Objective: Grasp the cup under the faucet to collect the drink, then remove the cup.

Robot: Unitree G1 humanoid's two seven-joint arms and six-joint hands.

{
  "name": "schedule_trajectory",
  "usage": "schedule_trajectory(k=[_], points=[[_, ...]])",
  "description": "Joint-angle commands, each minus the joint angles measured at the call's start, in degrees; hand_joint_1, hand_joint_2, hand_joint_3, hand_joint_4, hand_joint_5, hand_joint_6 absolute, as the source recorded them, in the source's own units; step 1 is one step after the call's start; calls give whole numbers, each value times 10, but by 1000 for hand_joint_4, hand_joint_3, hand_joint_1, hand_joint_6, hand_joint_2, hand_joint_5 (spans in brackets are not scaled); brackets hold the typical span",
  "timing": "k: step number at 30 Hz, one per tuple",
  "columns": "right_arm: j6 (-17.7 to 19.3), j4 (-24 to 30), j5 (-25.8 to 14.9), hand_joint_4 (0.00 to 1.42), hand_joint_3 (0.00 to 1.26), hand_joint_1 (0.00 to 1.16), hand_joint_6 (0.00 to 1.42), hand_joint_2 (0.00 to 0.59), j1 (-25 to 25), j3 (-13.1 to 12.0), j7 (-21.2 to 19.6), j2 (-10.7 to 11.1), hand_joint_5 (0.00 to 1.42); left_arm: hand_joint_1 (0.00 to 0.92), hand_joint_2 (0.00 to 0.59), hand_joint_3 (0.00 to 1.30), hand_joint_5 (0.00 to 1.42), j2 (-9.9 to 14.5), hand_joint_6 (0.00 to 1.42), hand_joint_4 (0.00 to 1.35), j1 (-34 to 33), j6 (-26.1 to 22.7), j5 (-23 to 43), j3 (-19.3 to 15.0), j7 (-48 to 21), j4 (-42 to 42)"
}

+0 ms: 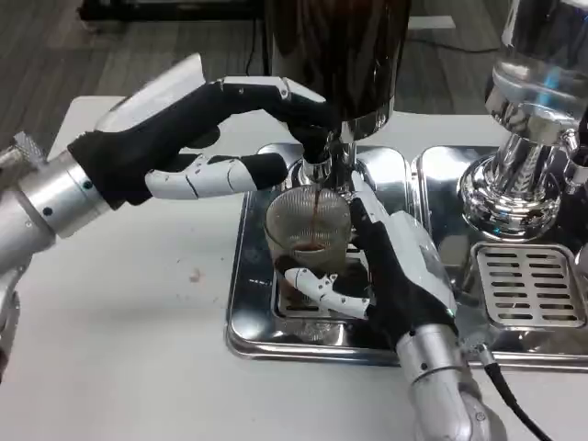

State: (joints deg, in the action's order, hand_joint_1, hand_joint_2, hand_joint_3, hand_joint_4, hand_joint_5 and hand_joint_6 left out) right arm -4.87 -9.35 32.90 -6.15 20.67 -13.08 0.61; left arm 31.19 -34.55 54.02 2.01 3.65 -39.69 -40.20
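Observation:
A clear ribbed glass cup (pixel 307 230) stands on the chrome drip tray (pixel 253 312) directly under the faucet (pixel 317 163) of the dark drink dispenser (pixel 340 55). A thin dark stream runs from the faucet into the cup, and a little brown drink lies at its bottom. My right hand (pixel 390 271) grips the cup from its right side, with the thumb across the front low down. Higher up, my left hand (pixel 207 138) reaches in from the left, and its fingers press on the tap lever just above the faucet.
A second chrome dispenser base (pixel 510 184) stands at the right on its own tray with a slotted grille (pixel 528 285). White table surface (pixel 119 349) spreads to the left and front of the trays. A dark cable (pixel 510 404) trails past my right forearm.

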Motion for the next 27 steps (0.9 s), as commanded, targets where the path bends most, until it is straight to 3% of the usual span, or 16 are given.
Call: schedule_trajectory(k=[1,9,16,27], points=[[-12,-7,10,0,0,629,305,177,-2,6,-8,-4,64,0,128,401,397,8,333,402,20,-6,-3,6,-9,12],[-11,-5,12,19,0,642,361,177,3,9,-24,-7,154,0,92,371,402,3,332,388,31,-16,13,-15,10,20],[-4,-7,18,133,87,650,414,192,6,15,-53,-11,228,0,98,367,411,9,345,387,46,-29,21,-36,26,33],[-3,-10,21,169,157,654,424,195,9,20,-72,-15,260,0,99,353,420,3,368,378,64,-48,28,-75,56,40]])
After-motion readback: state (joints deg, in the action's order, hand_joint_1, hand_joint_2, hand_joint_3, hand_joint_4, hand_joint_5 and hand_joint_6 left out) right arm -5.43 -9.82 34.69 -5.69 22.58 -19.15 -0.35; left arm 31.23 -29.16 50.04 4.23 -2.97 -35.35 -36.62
